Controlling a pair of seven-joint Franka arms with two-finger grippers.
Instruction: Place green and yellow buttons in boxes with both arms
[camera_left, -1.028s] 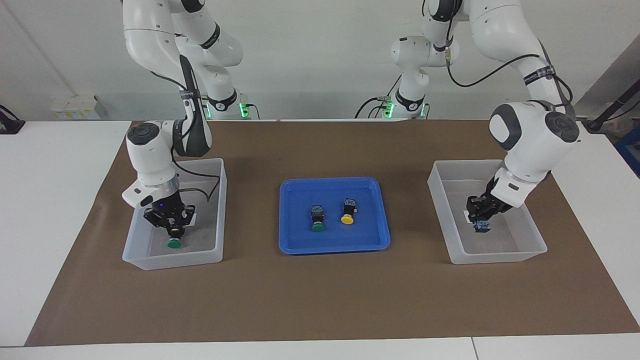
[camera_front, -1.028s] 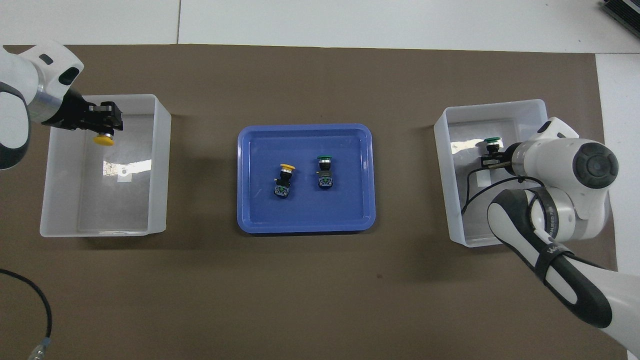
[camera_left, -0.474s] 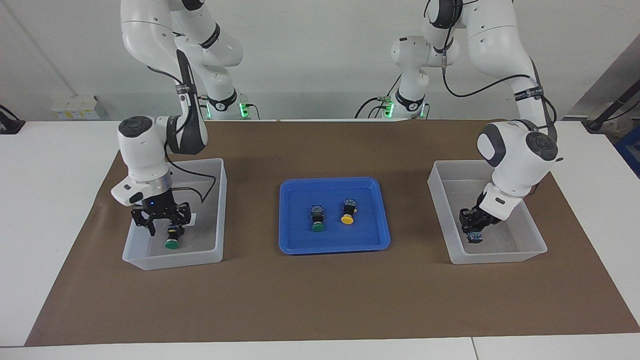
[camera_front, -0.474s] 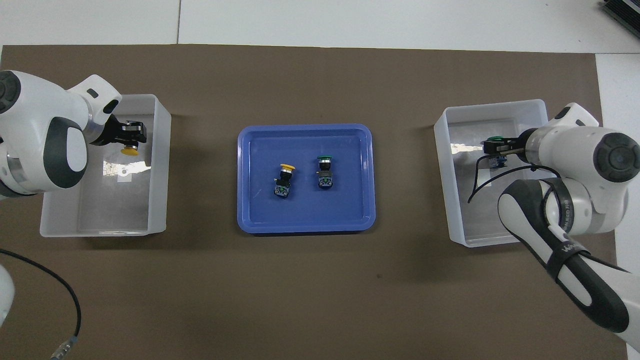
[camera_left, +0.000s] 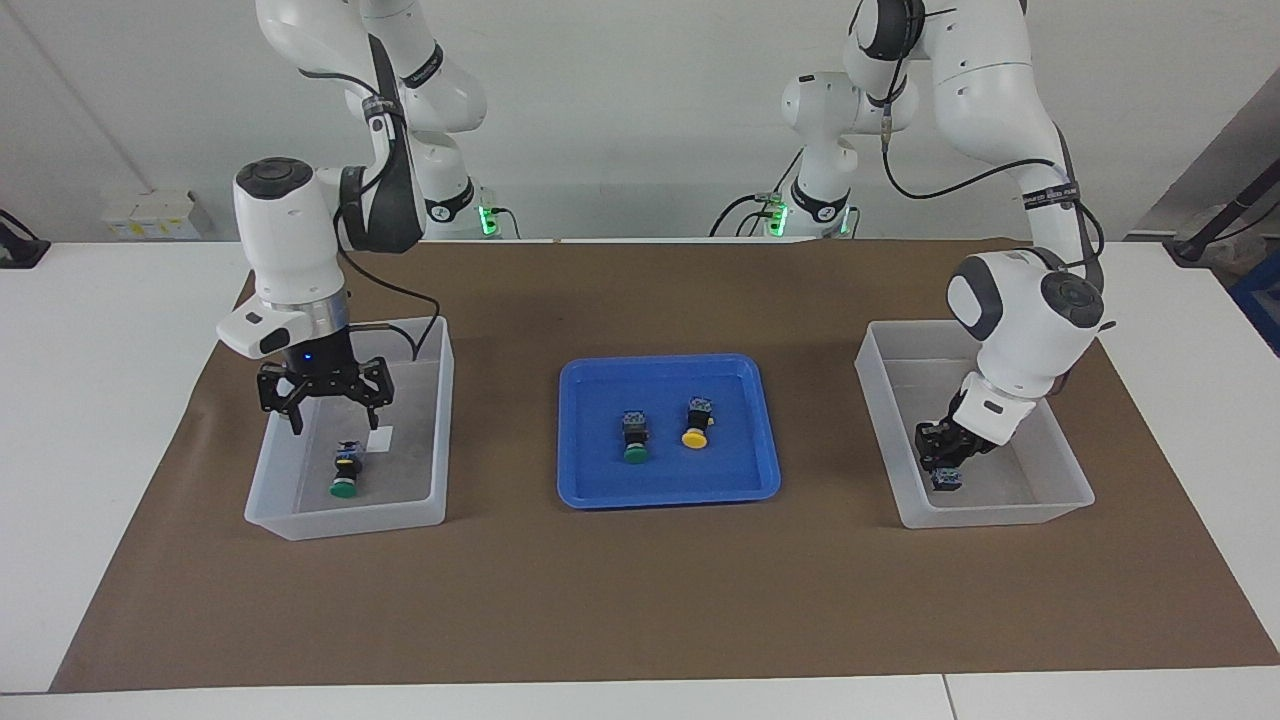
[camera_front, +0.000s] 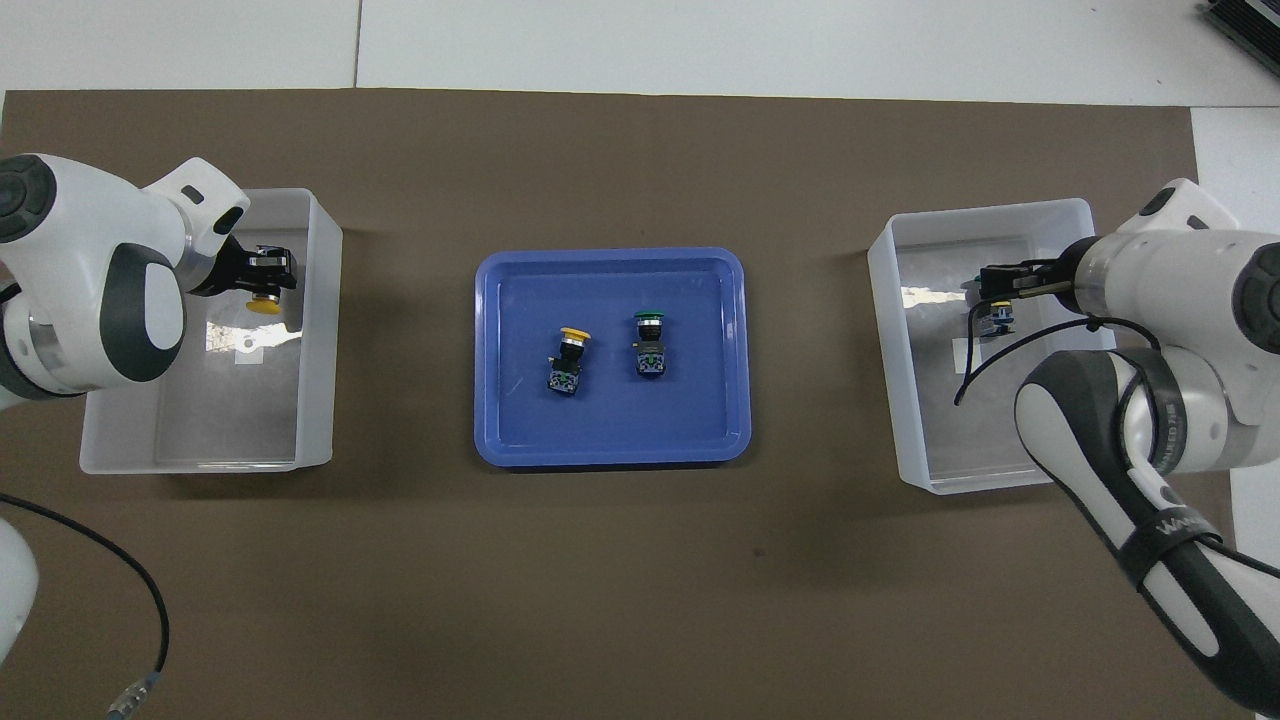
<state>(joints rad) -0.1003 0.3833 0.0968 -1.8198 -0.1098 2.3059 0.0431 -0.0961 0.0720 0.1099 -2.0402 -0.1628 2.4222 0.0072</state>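
Note:
My right gripper (camera_left: 340, 412) is open and raised over the box (camera_left: 345, 522) at the right arm's end. A green button (camera_left: 345, 476) lies on that box's floor under it, free of the fingers. In the overhead view this gripper (camera_front: 1000, 285) partly covers that button (camera_front: 992, 320). My left gripper (camera_left: 940, 462) is low inside the other box (camera_left: 990, 516), shut on a yellow button (camera_left: 946, 480). Its yellow cap (camera_front: 263, 305) shows at the gripper (camera_front: 265, 275) in the overhead view. A second green button (camera_left: 634, 441) and a second yellow button (camera_left: 696, 426) lie in the blue tray.
The shallow blue tray (camera_left: 668, 495) sits mid-table between the two boxes on a brown mat (camera_left: 640, 600). A small white label (camera_left: 381, 439) lies in the right arm's box. A cable (camera_front: 120, 590) fixed to the left arm hangs above the mat's edge.
My right gripper let go of the green button, opened and rose above it. My left gripper went lower into its box with the yellow button.

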